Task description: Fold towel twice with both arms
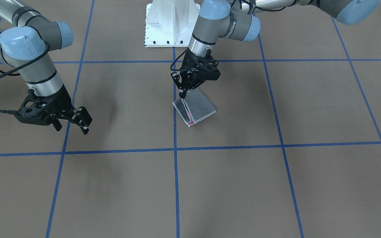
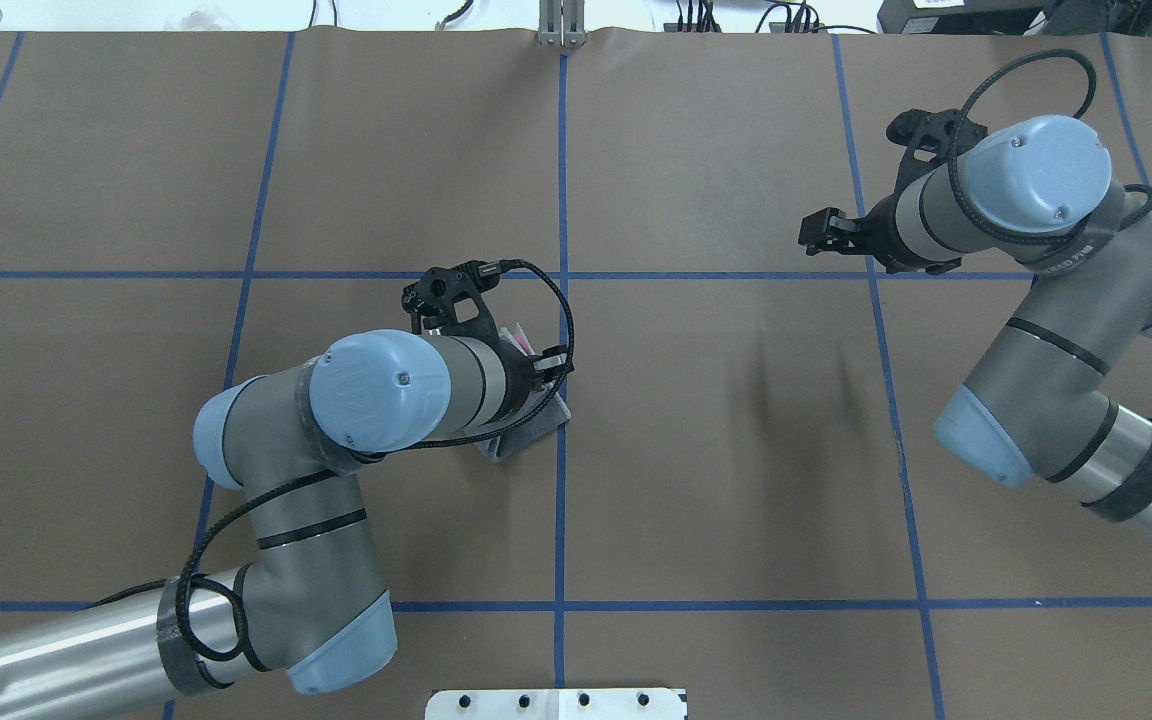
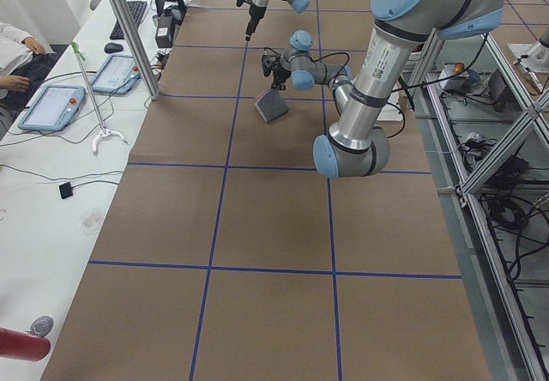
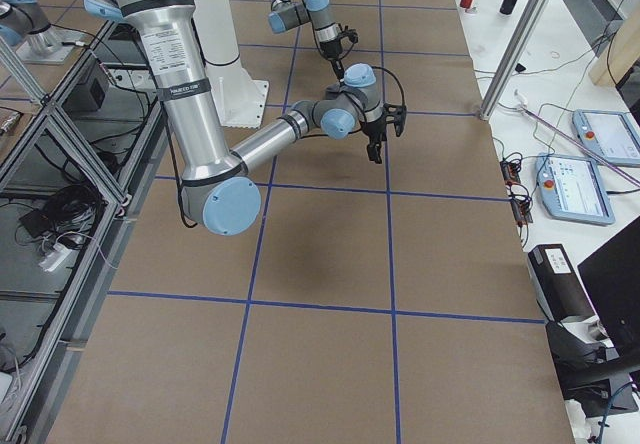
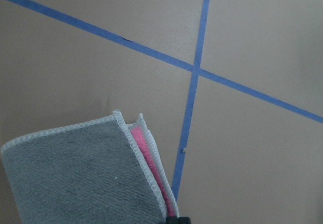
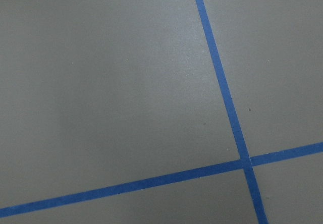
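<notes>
Right under the left wrist camera lies the towel (image 5: pixel 75 173), grey face out, with a strip of pink showing between its stitched edges where the layers meet. It sits near the middle of the table, just beside the central blue tape line (image 5: pixel 194 98) on the robot's left half, a short way out from the white pedestal base (image 1: pixel 170 23). The left gripper (image 1: pixel 183 94) points down onto the towel's upper edge with its fingers drawn together, and it looks to be pinching that edge, since the side view shows the cloth propped up rather than lying flat. The right gripper (image 1: pixel 73 125) hangs well apart from the towel with its fingers spread, holding nothing, and its wrist camera sees only bare table and tape. From the stacked edges, you appear to be laying down the last fold. To do it well, lower the pinched edge slowly until it rests on the layer beneath. Line the light stitching up with the edge below it before you let go. Then open and lift straight up, so the fingers do not drag the top layer askew. Terry cloth is likely to spring back, so a light press may help. Counted: one towel, two arms, two grippers, one base.
</notes>
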